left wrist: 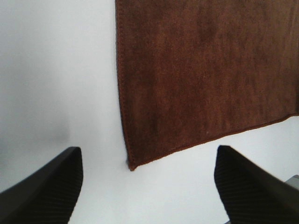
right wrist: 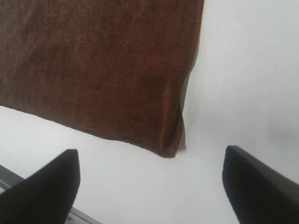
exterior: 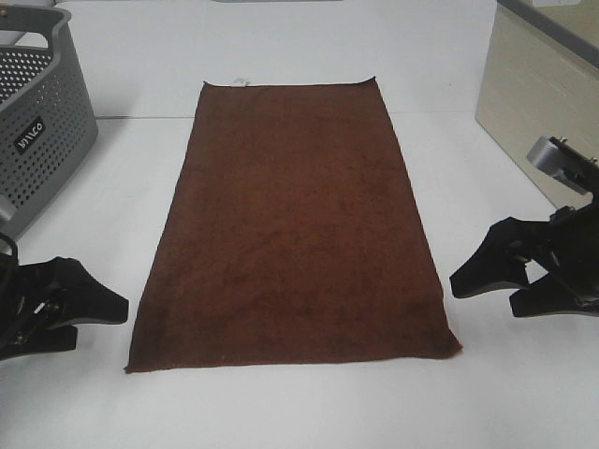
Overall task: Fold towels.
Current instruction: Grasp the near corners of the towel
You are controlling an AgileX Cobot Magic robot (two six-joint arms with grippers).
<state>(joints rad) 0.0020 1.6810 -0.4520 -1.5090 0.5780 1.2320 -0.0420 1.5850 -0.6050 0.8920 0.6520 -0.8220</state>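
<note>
A dark reddish-brown towel (exterior: 295,220) lies flat and unfolded on the white table, long side running away from me, with a small white tag (exterior: 241,81) on its far short edge. My left gripper (exterior: 103,313) is open and empty, just left of the towel's near left corner (left wrist: 131,165). My right gripper (exterior: 482,285) is open and empty, just right of the near right corner (right wrist: 170,151), which curls up slightly. Neither gripper touches the towel (left wrist: 205,70), seen also in the right wrist view (right wrist: 98,65).
A grey perforated plastic basket (exterior: 37,122) stands at the far left. A beige box or cabinet (exterior: 538,103) stands at the far right. The white table (exterior: 299,402) extends in front of the towel.
</note>
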